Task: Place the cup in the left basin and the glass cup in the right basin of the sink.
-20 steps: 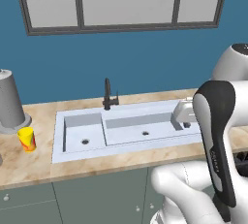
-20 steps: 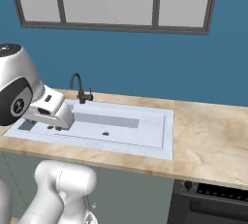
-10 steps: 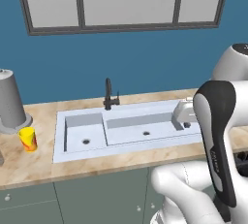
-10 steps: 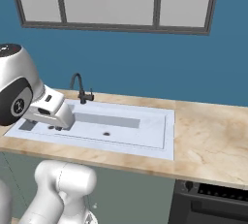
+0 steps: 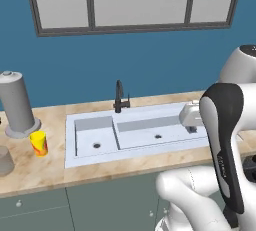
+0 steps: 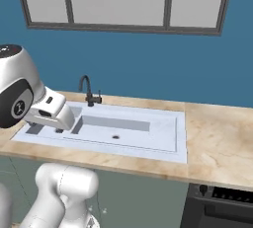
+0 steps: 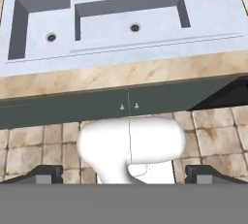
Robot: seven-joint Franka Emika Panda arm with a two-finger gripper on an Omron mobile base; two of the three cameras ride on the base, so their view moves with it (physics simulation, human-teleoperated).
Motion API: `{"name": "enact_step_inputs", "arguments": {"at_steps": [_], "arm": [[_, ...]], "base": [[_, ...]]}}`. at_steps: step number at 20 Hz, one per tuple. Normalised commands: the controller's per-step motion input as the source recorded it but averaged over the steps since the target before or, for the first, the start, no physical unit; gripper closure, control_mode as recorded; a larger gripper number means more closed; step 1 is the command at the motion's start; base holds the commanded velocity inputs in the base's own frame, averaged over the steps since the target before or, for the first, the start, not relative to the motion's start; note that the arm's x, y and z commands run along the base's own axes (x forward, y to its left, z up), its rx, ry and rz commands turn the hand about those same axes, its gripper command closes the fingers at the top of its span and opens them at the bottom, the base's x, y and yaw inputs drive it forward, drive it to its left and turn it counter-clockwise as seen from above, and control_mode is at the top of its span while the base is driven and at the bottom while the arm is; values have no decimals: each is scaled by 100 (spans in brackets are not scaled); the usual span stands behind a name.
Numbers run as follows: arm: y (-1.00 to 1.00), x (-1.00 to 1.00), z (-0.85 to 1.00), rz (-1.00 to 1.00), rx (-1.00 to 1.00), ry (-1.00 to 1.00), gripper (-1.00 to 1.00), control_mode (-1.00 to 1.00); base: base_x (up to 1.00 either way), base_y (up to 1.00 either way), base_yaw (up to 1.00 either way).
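We have nothing in hand yet: our two-finger gripper shows its dark tips far apart at the bottom corners of the hand view, wide open and empty.

The small yellow cup with red-orange splashes stands on the marbled tan counter at the left of the left base view, well apart from the pale grey-white double sink. Just below it at the left edge sits the translucent grey glass cup, and a tall opaque grey cylinder stands close behind.

Both the narrow left basin and the wide right basin lie empty.

We judge the risks as:
- mistaking the grey cylinder for the tumbler
- nudging the crowded neighbours while reaching
- swapping basins
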Motion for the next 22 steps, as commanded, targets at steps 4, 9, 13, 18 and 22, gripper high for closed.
{"name": "enact_step_inputs", "arguments": {"at_steps": [4,9,13,18,22], "arm": [[0,0,0,0,0,0,-100,100],[0,0,0,0,0,0,-100,100],[0,0,0,0,0,0,-100,100],[0,0,0,0,0,0,-100,100],[0,0,0,0,0,0,-100,100]], "base": [[27,33,-4],[49,13,0],[57,6,0],[10,30,0],[0,51,0]]}}
